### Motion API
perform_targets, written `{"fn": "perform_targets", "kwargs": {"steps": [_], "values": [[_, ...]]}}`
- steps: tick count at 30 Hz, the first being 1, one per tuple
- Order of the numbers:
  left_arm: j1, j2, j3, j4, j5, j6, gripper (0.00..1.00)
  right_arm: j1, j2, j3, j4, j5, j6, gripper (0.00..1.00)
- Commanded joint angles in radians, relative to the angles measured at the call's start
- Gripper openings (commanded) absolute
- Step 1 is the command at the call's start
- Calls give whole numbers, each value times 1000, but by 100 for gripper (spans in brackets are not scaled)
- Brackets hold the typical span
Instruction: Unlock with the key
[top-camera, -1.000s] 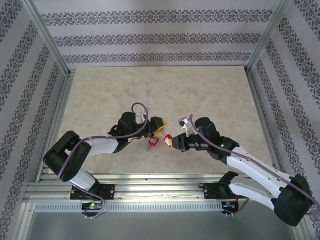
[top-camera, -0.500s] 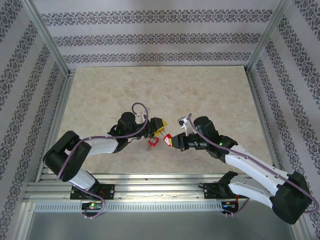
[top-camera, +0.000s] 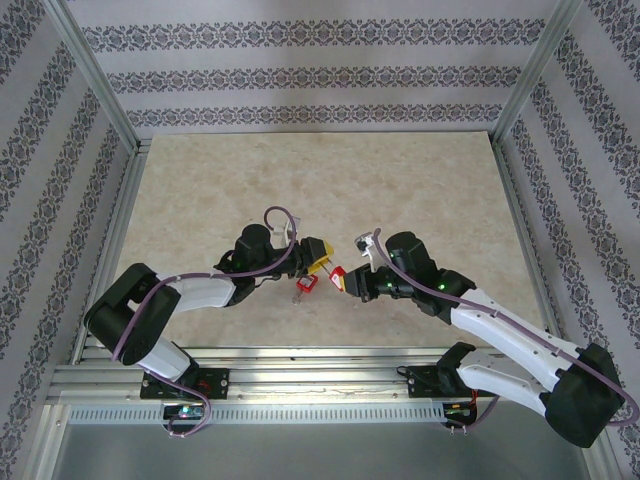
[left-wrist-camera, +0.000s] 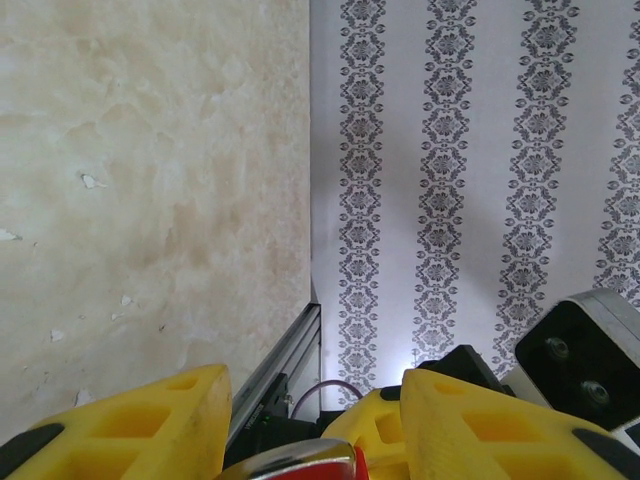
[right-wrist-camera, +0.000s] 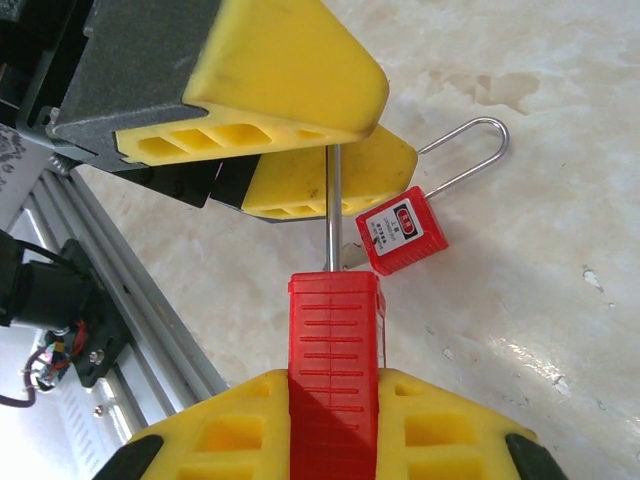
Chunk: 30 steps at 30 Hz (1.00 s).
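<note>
Your right gripper (right-wrist-camera: 335, 420) is clamping the red padlock body (right-wrist-camera: 335, 320), and its steel shank (right-wrist-camera: 333, 205) is running up between the left gripper (left-wrist-camera: 312, 400) fingers. I can't tell if they're gripping it. You're risking bending or jamming that shank if either arm is twisting off-axis. Versus a second ago, the right arm is sitting slightly closer in, and the spare padlock (right-wrist-camera: 403, 232) is lying unmoved on the table (right-wrist-camera: 520, 330).

Red long-shackled padlock (right-wrist-camera: 402, 232), flat
</note>
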Motion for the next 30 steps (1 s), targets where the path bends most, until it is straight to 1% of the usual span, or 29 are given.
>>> {"fn": "perform_targets", "kwargs": {"steps": [1, 17, 21, 24, 30], "values": [[-18, -4, -14, 75, 44, -18, 46, 11, 17, 24, -62, 109, -41, 0], [-17, -23, -3, -48, 87, 23, 37, 82, 63, 81, -129, 305, -117, 0], [-17, -25, -3, -60, 85, 36, 36, 84, 82, 86, -127, 285, -115, 0], [-16, -25, 3, -76, 66, 68, 37, 84, 81, 77, -98, 244, -101, 0], [-14, -31, -11, -72, 27, 134, 50, 77, 54, 81, -97, 172, -83, 0]]}}
